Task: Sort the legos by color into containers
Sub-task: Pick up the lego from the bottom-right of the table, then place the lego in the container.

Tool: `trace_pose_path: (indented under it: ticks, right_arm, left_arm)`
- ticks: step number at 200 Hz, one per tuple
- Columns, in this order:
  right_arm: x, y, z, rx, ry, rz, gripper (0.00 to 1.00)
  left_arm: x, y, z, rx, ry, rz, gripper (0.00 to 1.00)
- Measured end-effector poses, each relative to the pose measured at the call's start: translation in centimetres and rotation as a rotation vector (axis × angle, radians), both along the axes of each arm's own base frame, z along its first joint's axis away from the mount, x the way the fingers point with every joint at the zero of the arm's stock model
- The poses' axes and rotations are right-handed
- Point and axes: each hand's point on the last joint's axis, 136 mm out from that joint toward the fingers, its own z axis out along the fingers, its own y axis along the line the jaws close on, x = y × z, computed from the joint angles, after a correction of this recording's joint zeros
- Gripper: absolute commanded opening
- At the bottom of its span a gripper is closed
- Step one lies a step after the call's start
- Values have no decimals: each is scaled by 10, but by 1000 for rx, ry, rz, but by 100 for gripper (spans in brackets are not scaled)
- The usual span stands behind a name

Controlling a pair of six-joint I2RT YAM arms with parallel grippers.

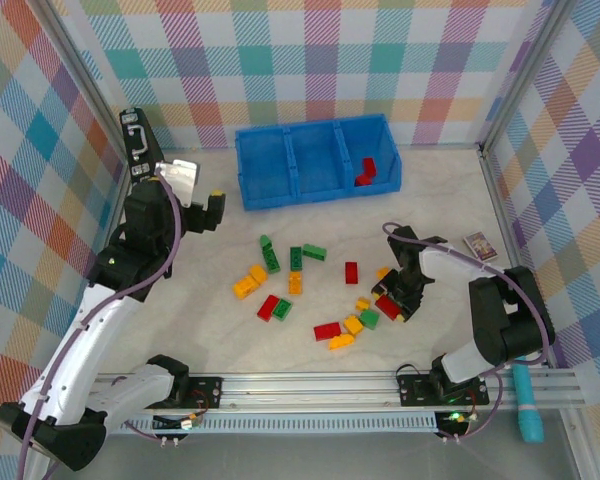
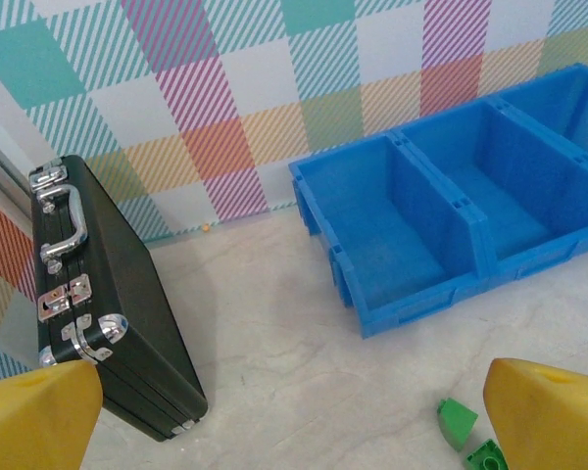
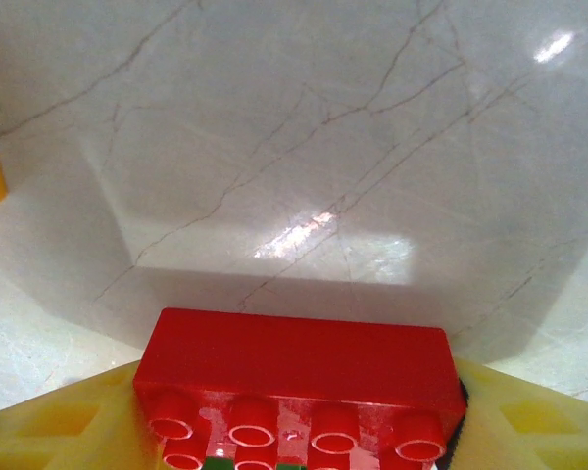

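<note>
Right of the table's middle, my right gripper (image 3: 299,416) is down on a red oblong studded plastic brick (image 3: 299,362). Its yellow pads (image 3: 54,431) flank the brick's two short ends, touching them. They pinch it now.

I judge the brick light, rigid and slick-walled. The flat end walls are the place to hold it, low and square. Pressing on the studs or a corner would likely make it squirt out.

The rest of the loose legos (image 1: 300,285), red, green and yellow-orange, lie scattered across the middle of the pale marbled table (image 1: 440,200). Several touch each other.

My left gripper (image 1: 212,210) hangs near the left edge, its jaws spread wide and holding nothing.

Along the far edge sit the three joined bright blue plastic containers (image 1: 290,193). A couple of red bricks (image 1: 366,172) already lie in the right-hand compartment. A black case with silver latches (image 2: 113,313) stands at the far left corner.
</note>
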Motion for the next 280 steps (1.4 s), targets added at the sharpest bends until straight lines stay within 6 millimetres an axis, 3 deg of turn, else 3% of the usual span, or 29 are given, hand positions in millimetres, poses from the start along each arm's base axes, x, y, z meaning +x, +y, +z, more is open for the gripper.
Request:
trace_pose_path:
  ticks: [19, 33, 69, 96, 121, 145, 187, 205, 228, 260, 280]
  right_arm:
    - [9, -3, 10, -12, -26, 46, 54]
    - [32, -4, 33, -17, -87, 83, 54]
    - [128, -7, 121, -53, -380, 181, 55]
    - [198, -5, 155, -100, -506, 253, 55]
    - [264, 0, 158, -133, -577, 298, 56]
    - [321, 4, 145, -138, -630, 298, 55]
    - [385, 6, 117, -137, -693, 279, 64]
    - [401, 9, 111, -127, -719, 276, 76]
    - [405, 11, 111, -121, -731, 284, 85]
    - [405, 12, 115, -117, -744, 306, 87]
    - [394, 14, 115, -94, -723, 324, 84]
  left_arm:
    - [2, 0, -2, 2, 6, 1, 100]
    - [2, 1, -2, 2, 6, 5, 100]
    - [2, 4, -4, 3, 7, 13, 100]
    - [0, 8, -3, 1, 1, 23, 100]
    - [-4, 10, 3, -1, -17, 25, 100]
    - [-4, 12, 5, 1, -24, 29, 100]
    - [-5, 13, 6, 6, -27, 31, 100]
    - [-5, 13, 6, 13, -29, 31, 100]
    - [-7, 14, 8, 22, -37, 29, 100]
    - [-8, 18, 11, 25, -47, 40, 100]
    - [-8, 19, 11, 25, -46, 45, 100]
